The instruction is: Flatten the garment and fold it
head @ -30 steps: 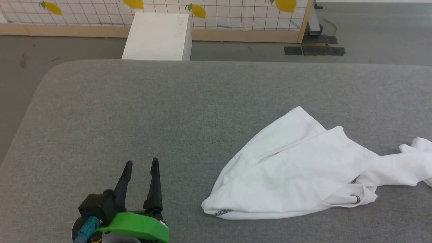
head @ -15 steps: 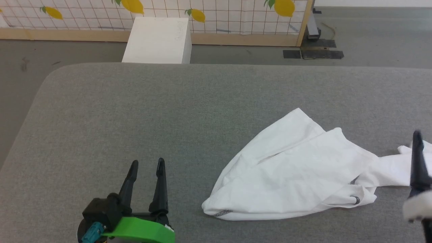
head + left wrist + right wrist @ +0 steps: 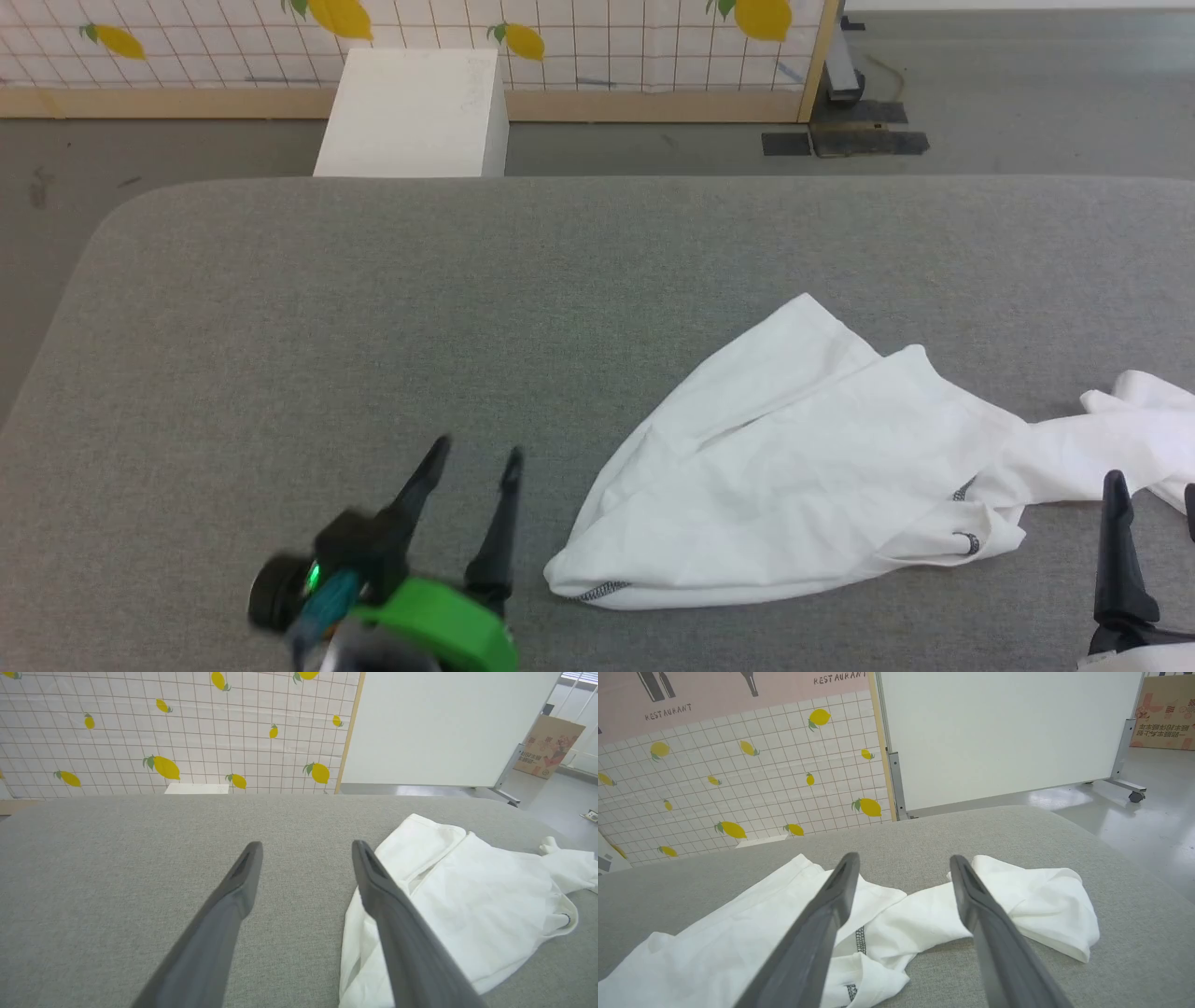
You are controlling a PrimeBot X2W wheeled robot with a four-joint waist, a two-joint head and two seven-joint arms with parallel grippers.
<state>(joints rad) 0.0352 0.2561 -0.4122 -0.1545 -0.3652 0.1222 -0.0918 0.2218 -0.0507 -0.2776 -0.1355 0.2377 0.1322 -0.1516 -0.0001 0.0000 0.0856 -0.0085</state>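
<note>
Crumpled white long-sleeved shirt (image 3: pixel 794 485) on grey table (image 3: pixel 373 299).
Left hand (image 3: pixel 476 450) at its eight o'clock, right hand (image 3: pixel 903 859) at four, both open.

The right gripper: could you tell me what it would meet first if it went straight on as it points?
Probably the garment, its bunched sleeve just ahead of the open right gripper.
</note>
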